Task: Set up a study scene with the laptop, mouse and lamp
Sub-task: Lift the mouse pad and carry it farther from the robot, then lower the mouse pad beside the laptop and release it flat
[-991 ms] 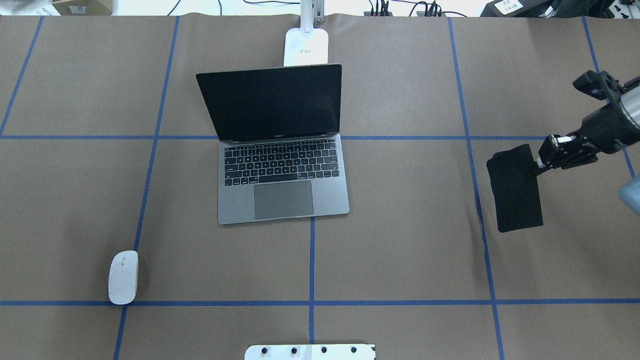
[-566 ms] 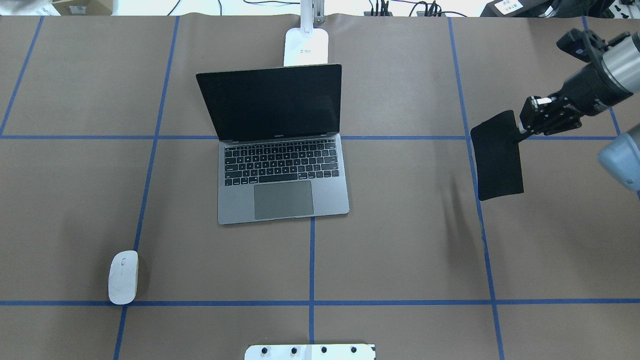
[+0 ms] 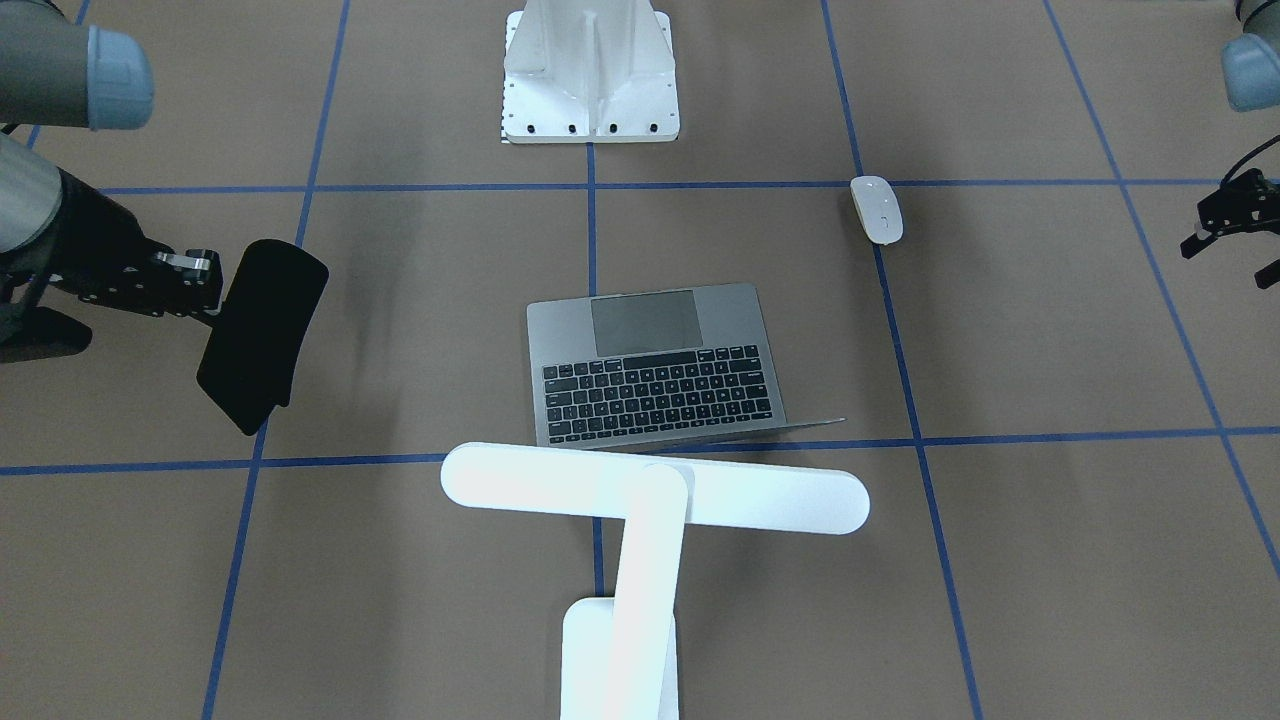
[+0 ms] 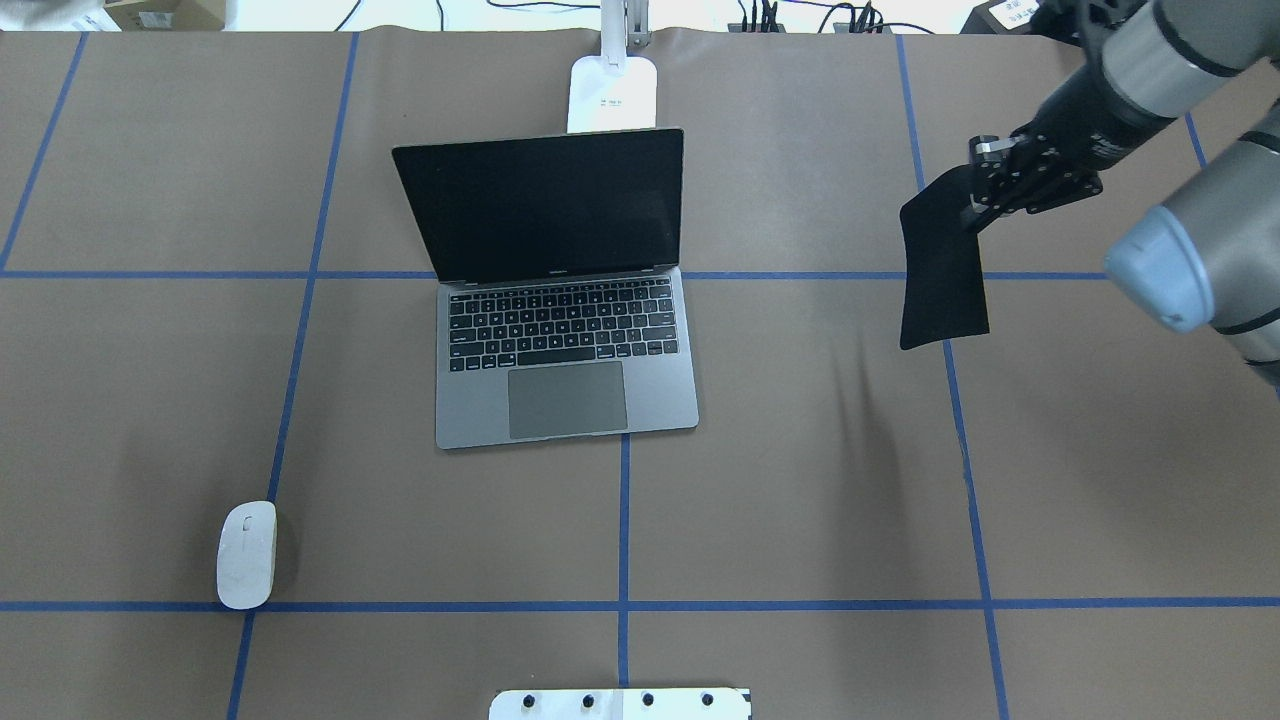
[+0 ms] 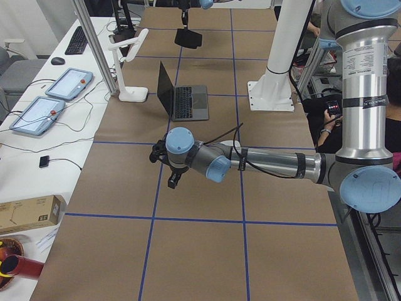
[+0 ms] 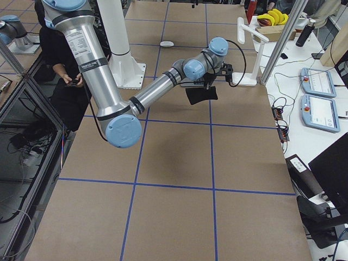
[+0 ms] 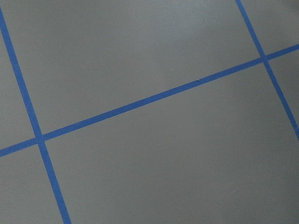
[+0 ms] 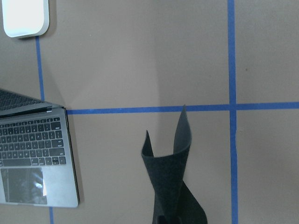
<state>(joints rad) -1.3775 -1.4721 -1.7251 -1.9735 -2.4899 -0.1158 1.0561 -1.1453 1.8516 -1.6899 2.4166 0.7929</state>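
While hanging in the upper right of the overhead view, pinching the black mat (image 4: 945,280) by its top edge with the right gripper (image 4: 978,200), jaws pressed narrow onto the fabric. Dangling that mat clear of the table (image 4: 800,520), its lower end drooping downward in the frame, and showing it curled into a fold at the bottom centre of the right wrist view.

Finding the laptop (image 4: 565,370) open at the centre of the overhead frame, screen dark, well apart from the closed jaws and to their left. Finding the lamp (image 3: 650,500) just behind the laptop, its base at top centre of the overhead view, its bar head lying across the lower middle of the front-facing view and overlapping the laptop's screen edge there. Finding the mouse (image 4: 246,555) alone at the lower left of the overhead frame, resting just above a crossing of blue tape (image 4: 623,520), far from the right gripper.

Spotting the left gripper (image 3: 1222,262) at the right edge of the front-facing view, jaws spread wide with nothing between them, the mouse well apart at the upper right of that frame. Seeing only bare table and tape lines through the left wrist view. Noting a white bracket (image 4: 620,703) at the bottom centre of the overhead frame.
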